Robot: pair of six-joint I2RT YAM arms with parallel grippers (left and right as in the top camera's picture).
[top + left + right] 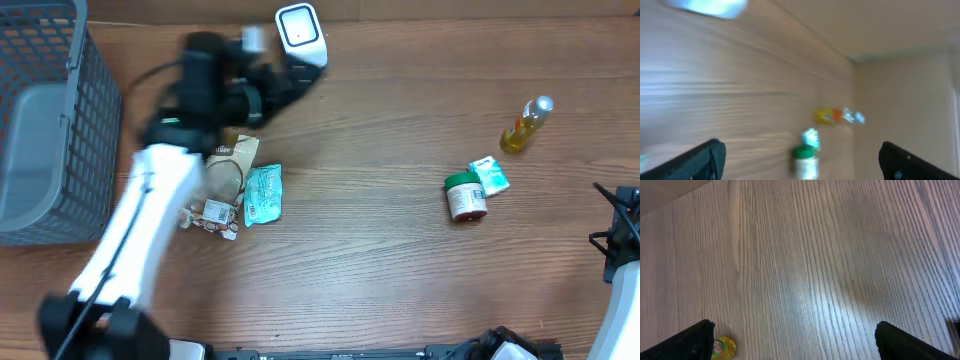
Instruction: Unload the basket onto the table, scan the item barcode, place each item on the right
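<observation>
The white barcode scanner [300, 30] stands at the table's far edge; in the left wrist view it is a pale blur [707, 6] at the top left. My left gripper [300, 75] hovers open and empty just below the scanner. That wrist view is motion-blurred and looks across the wood at a green-lidded jar [805, 160], a small teal packet [811, 136] and a yellow bottle [832, 116], all far off. My right gripper [795, 326] is open over bare wood, with the yellow bottle [722, 347] by its left finger. No barcode shows.
A grey plastic basket [50, 120] fills the left edge. A brown packet [238, 160] and a teal pouch [263, 193] lie beside my left arm. The jar [465, 195], teal packet [490, 177] and bottle [527, 125] sit at the right.
</observation>
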